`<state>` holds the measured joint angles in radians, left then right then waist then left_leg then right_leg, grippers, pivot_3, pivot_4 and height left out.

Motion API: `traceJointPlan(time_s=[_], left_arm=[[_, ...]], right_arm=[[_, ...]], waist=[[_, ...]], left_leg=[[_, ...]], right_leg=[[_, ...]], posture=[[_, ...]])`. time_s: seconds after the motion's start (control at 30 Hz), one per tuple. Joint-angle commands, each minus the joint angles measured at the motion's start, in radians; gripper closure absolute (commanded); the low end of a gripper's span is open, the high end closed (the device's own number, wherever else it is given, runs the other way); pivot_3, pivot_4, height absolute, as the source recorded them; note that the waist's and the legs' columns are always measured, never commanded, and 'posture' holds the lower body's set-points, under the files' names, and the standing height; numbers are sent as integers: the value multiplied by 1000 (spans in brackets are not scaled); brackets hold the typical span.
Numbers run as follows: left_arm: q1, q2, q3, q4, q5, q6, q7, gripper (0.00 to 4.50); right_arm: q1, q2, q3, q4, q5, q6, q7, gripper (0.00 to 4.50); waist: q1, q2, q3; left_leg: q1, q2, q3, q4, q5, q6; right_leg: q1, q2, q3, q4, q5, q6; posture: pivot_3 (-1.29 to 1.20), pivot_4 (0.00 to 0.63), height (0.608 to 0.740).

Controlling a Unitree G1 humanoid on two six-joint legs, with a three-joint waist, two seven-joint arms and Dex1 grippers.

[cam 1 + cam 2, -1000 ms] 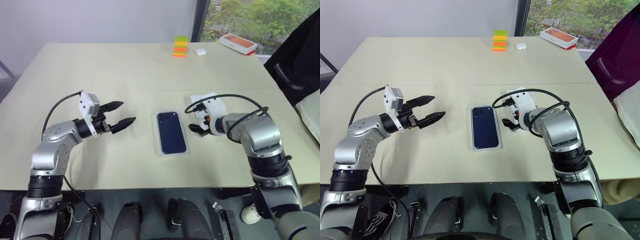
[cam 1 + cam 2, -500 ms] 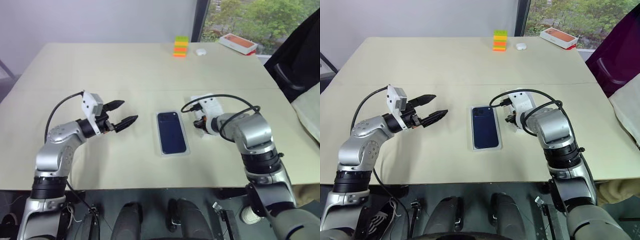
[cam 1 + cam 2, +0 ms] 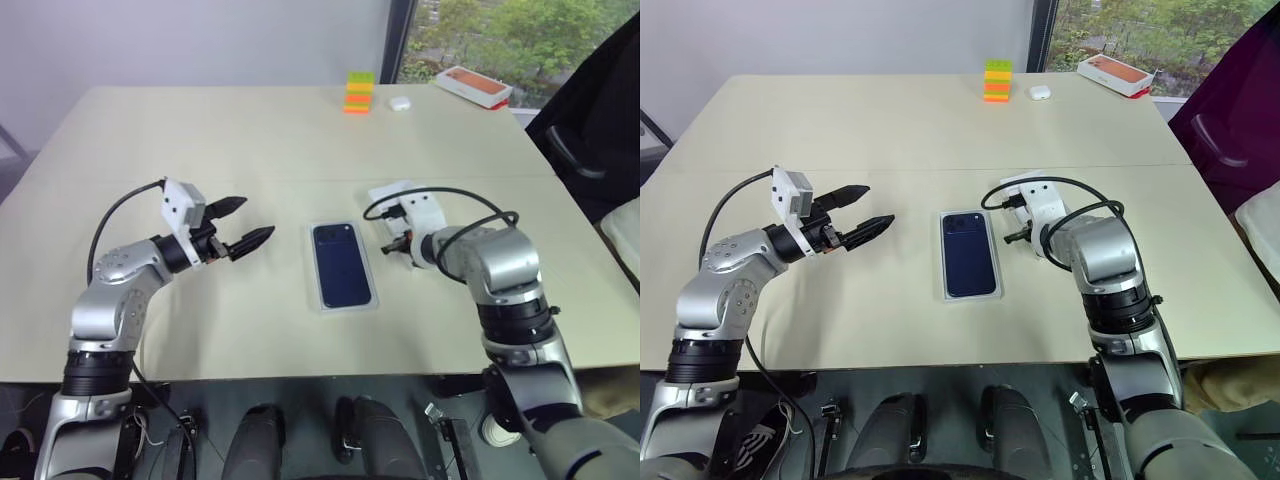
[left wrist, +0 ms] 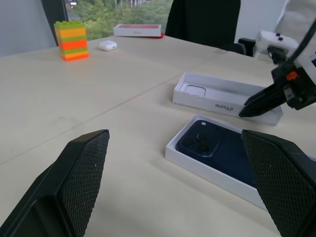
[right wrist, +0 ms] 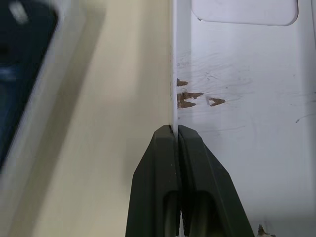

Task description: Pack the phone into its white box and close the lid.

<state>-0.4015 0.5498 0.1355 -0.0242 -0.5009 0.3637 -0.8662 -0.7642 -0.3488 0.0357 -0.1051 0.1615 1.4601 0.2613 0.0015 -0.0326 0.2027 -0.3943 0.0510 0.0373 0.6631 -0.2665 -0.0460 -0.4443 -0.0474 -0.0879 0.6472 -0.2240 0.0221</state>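
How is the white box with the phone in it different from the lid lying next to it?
The white box holds the dark blue phone, while the lid lies open side up with only a white insert inside. The box sits free on the table; the lid's near wall is pinched by the right gripper. The box lies in front of the robot, the lid to its right. Both are shallow white rectangles of similar size.

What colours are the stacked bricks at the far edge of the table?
The brick stack has green, yellow and orange layers, clearest in the left wrist view.
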Motion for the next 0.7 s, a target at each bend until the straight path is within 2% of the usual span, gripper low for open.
traceJointPlan(time_s=[0.03, 0.1, 0.2, 0.37, 0.43, 0.5, 0.57, 0.7], left_arm=[[-30, 13, 30, 4, -3, -15, 6, 0], [-39, 12, 32, 16, -1, -16, 12, 0], [-47, 8, 38, 25, -15, -1, 17, 0], [-48, 12, 60, 25, -55, 36, 10, 0], [-47, 17, 71, 29, -52, 22, 10, 0], [-47, 22, 85, 31, -62, 24, 6, 0], [-44, 28, 94, 29, -78, 37, 0, 0], [-20, 42, 108, 2, -90, 46, -11, 0]], right_arm=[[-55, 40, -117, 12, 18, 3, -17, 4459], [-97, 67, -209, 58, 19, -11, -43, 4459], [-194, 168, -436, 105, 83, -25, -72, 4459], [-282, 243, -563, 98, 223, -9, -9, 4459], [-328, 307, -711, 114, 277, 75, -19, 4459], [-339, 358, -805, 106, 332, 128, -14, 4459], [-326, 386, -839, 93, 394, 150, -10, 4459], [-266, 441, -857, 94, 627, 154, -60, 4459]], waist=[[0, 0, 0], [0, 0, 0], [3, 0, 0], [-8, 1, 0], [-13, 1, 0], [-14, 1, 0], [-14, 1, 0], [-16, 1, 0]], left_leg=[[0, 0, 0, 0, 0, 0], [0, 0, 0, 0, 0, 0], [0, 0, 1, 0, 0, 0], [-1, 0, 0, -1, 0, 0], [-1, 0, 0, -2, 0, 0], [-1, 0, 0, -2, 0, 0], [-1, 0, 0, -2, 0, 0], [-1, 0, 0, -2, 0, 0]], right_leg=[[0, 0, 0, 0, 0, 0], [0, 0, 0, 0, 0, 0], [0, 0, 0, 0, 1, -2], [-1, 0, 0, 0, 1, -2], [-1, 0, 0, 0, 1, -2], [-1, 0, 0, 0, 1, -2], [-1, 0, 0, 0, 1, -2], [-1, 0, 0, 0, 1, -2]], posture=[[0, 150, 740], [0, 150, 740], [0, 150, 740], [0, 150, 740], [0, 150, 740], [0, 150, 740], [0, 150, 740], [0, 150, 740]])
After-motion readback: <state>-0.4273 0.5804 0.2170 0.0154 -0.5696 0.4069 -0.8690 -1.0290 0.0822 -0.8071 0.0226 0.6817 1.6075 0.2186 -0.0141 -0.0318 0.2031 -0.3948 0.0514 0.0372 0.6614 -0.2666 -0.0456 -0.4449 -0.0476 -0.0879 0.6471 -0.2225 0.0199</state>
